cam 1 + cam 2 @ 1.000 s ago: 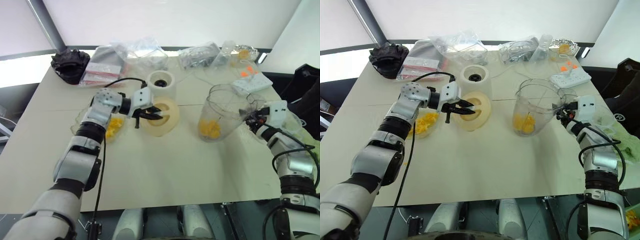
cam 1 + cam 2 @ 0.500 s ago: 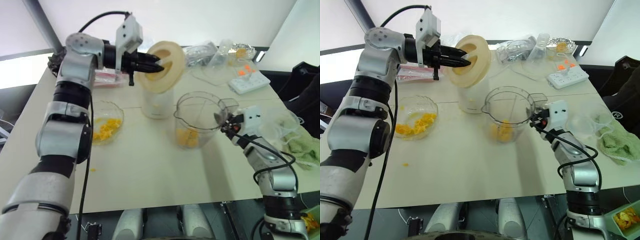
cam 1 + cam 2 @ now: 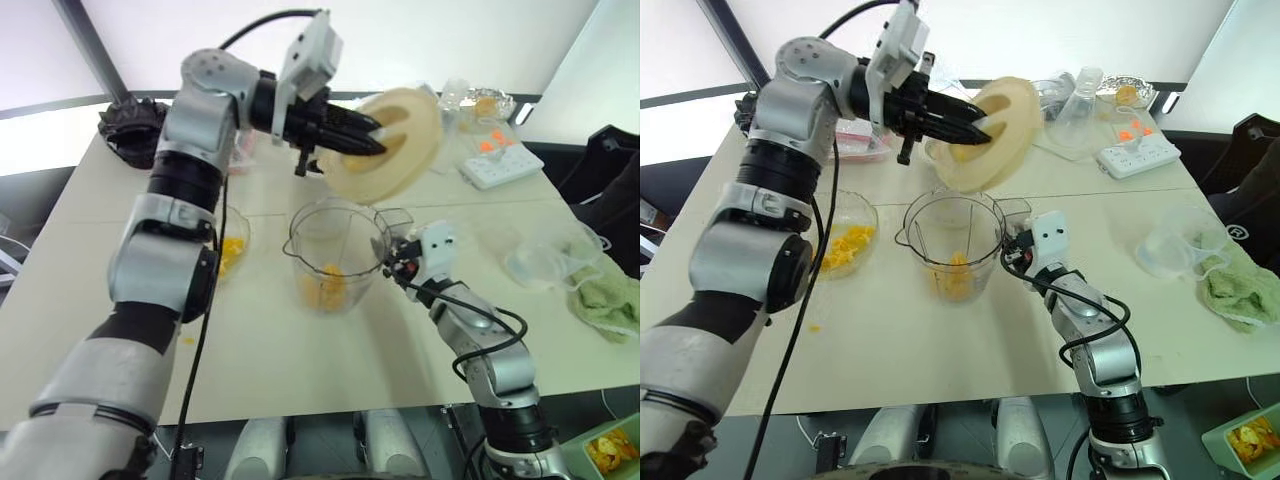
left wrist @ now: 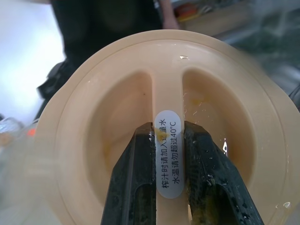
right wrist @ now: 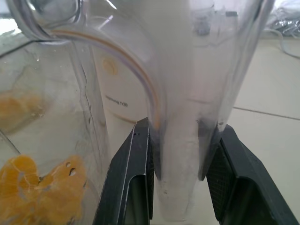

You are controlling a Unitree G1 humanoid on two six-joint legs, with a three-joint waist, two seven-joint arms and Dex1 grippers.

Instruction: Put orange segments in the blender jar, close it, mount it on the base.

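Right hand [image 5: 180, 164]: lower centre-right of head views; fingers [image 5: 126, 187] clamped on either side of the jar's side handle, pinching it.
Blender jar [image 3: 952, 245]: centre of frame, upright on worktop [image 3: 940, 340], mouth open, no lid on yet. Handle faces right, twd the right hand.
Orange segments [image 3: 956, 278]: a few pcs at jar bottom, seen thru the clear wall; also in right wrist view [image 5: 37, 187].
Glass bowl [image 3: 845, 240]: left of jar, near it but apart; more orange pcs left inside.
Stray bit [image 3: 814, 327]: small orange scrap on worktop, lower left of bowl.
Left hand [image 3: 375, 145]: upper centre, raised above and behind jar mouth; fingers [image 4: 131, 187] pressed together on the lid's central tab, pinching it.
Lid [image 3: 392, 140]: cream, round, held tilted in the air, not touching jar. Sticker w/ print on tab in left wrist view.
Base [image 5: 119, 98]: white unit behind jar, seen thru jar wall in right wrist view; mostly hidden in head views.
Far right: clear cup [image 3: 1175, 240] and green cloth [image 3: 1240, 295] at right edge; white power strip [image 3: 1140, 155] upper right.
Far back: plastic bags, black bundle [image 3: 135, 120] upper left.
Progress (judgement): fruit loaded, at least in part. Closing in hand: lid is up but not seated. Left: set lid down on jar mouth, press home, then lift jar by handle and mount on base.
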